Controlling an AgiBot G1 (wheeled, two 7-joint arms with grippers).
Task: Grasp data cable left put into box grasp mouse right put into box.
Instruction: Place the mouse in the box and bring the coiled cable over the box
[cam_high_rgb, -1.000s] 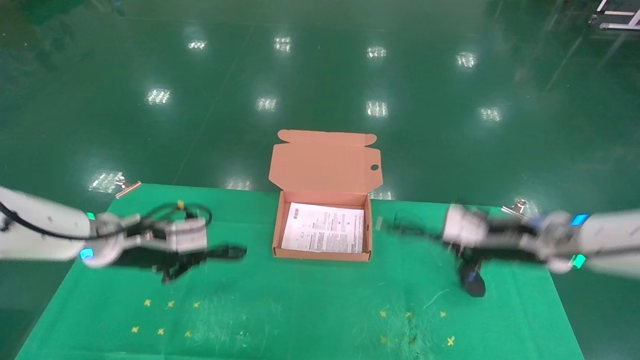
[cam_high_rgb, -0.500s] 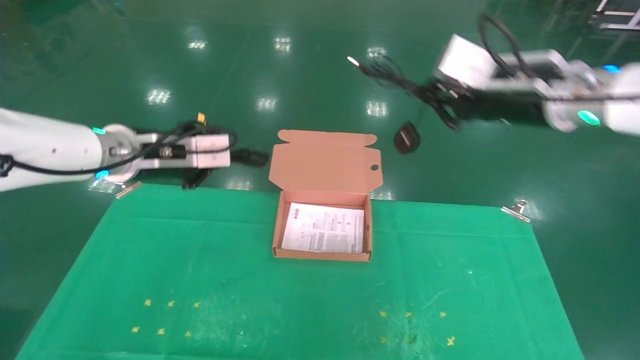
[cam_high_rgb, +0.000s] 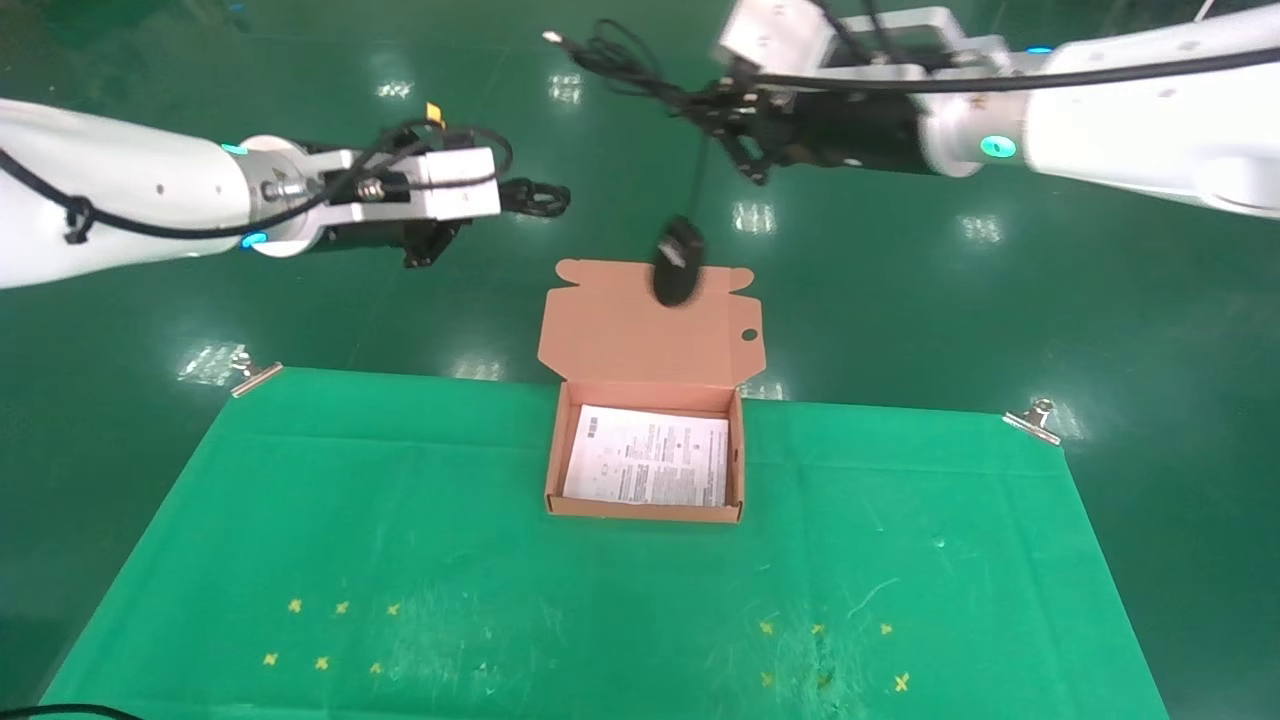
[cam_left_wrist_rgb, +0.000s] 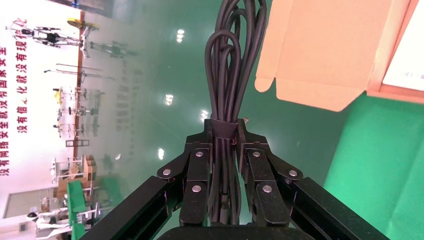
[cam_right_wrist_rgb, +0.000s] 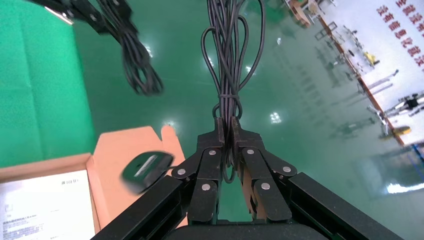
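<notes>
Left gripper (cam_left_wrist_rgb: 223, 150) clamps the data cable (cam_left_wrist_rgb: 231, 75); right gripper (cam_right_wrist_rgb: 227, 137) pinches the cord (cam_right_wrist_rgb: 229, 60), the mouse (cam_high_rgb: 676, 262) dangling above the box (cam_high_rgb: 645, 330).

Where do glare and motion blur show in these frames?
Head view: ceiling lights glare off the glossy green floor; the hanging mouse is slightly smeared. Right wrist view: the mouse is blurred, the right claw sharp. Left wrist view: the data cable is crisp, the far wall washed out.

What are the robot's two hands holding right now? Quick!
Left end effector: shut on the data cable.
Right end effector: shut on the mouse's cord; the mouse dangles above the box.
</notes>
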